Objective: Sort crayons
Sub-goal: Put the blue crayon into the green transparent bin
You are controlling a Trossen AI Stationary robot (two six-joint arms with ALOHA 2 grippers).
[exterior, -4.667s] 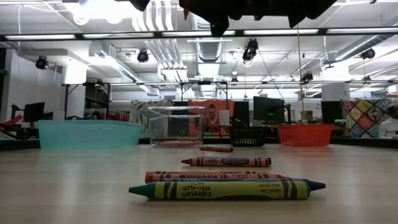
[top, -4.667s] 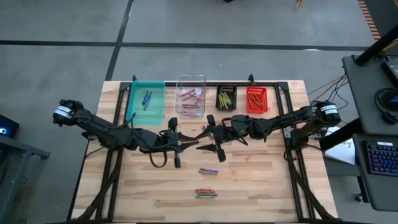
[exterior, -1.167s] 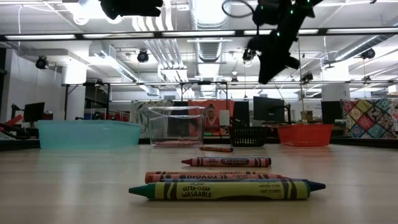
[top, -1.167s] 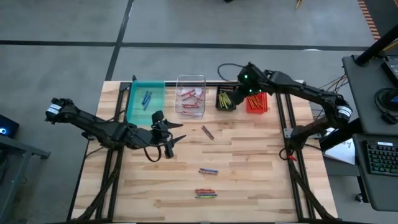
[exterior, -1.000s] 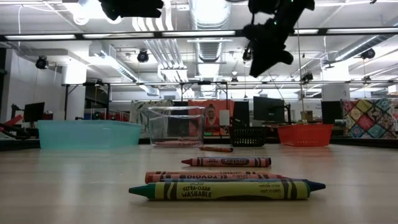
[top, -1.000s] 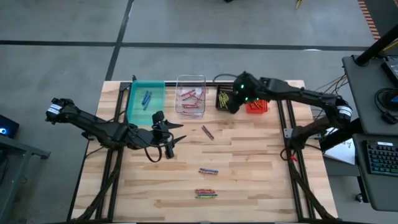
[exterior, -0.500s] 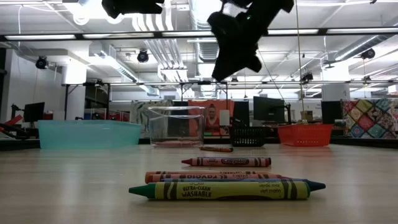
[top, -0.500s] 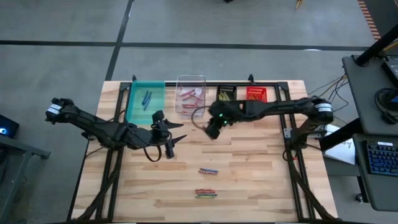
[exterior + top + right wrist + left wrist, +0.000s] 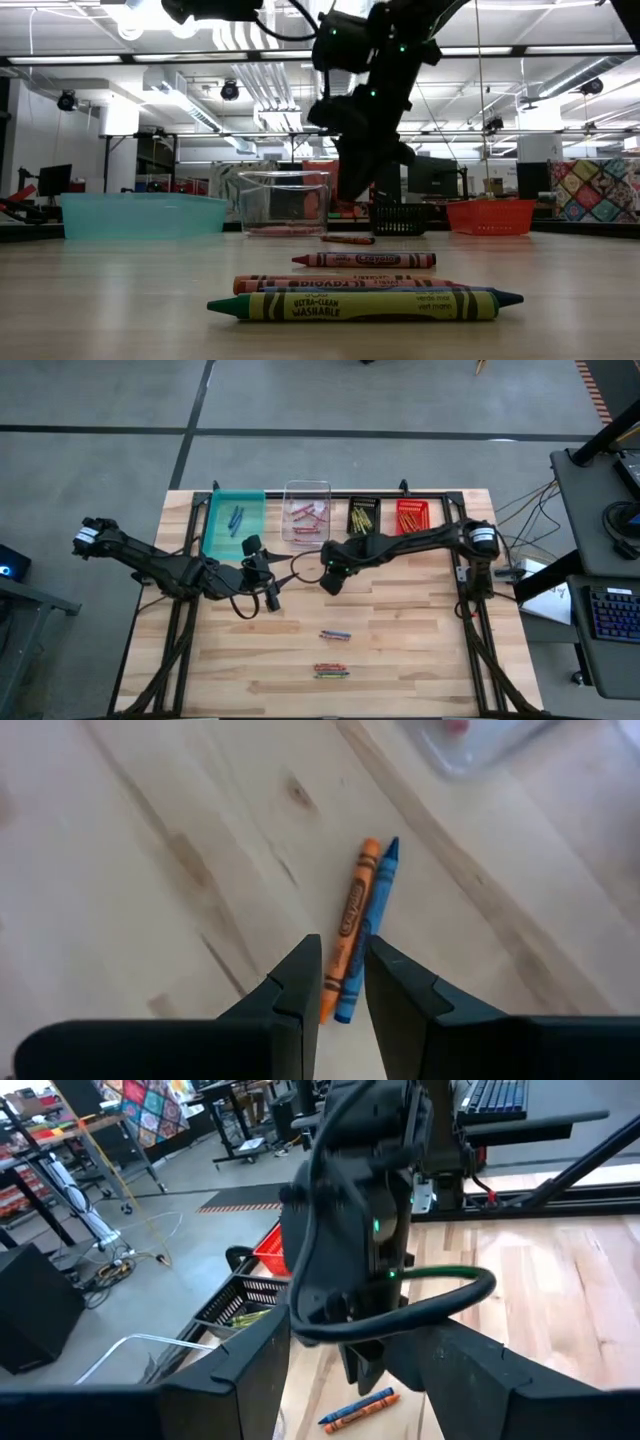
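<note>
Two crayons, orange [image 9: 352, 910] and blue [image 9: 374, 910], lie side by side and touching on the table [image 9: 420, 630] just in front of the clear bin [image 9: 307, 510]. The right gripper [image 9: 329, 582] hangs directly above this pair, fingers [image 9: 290, 990] a narrow gap apart and holding nothing. The left gripper [image 9: 274, 582] waits just left of that pair, in front of the teal bin [image 9: 232, 525], jaws spread and empty. More crayons lie loose nearer the front edge: a side-by-side pair [image 9: 335, 634], then a small cluster [image 9: 331, 671] beyond it. Sorted crayons rest in the teal bin, the clear bin, the black bin [image 9: 363, 517] and the red bin [image 9: 411, 518], ranged along the table's far edge.
</note>
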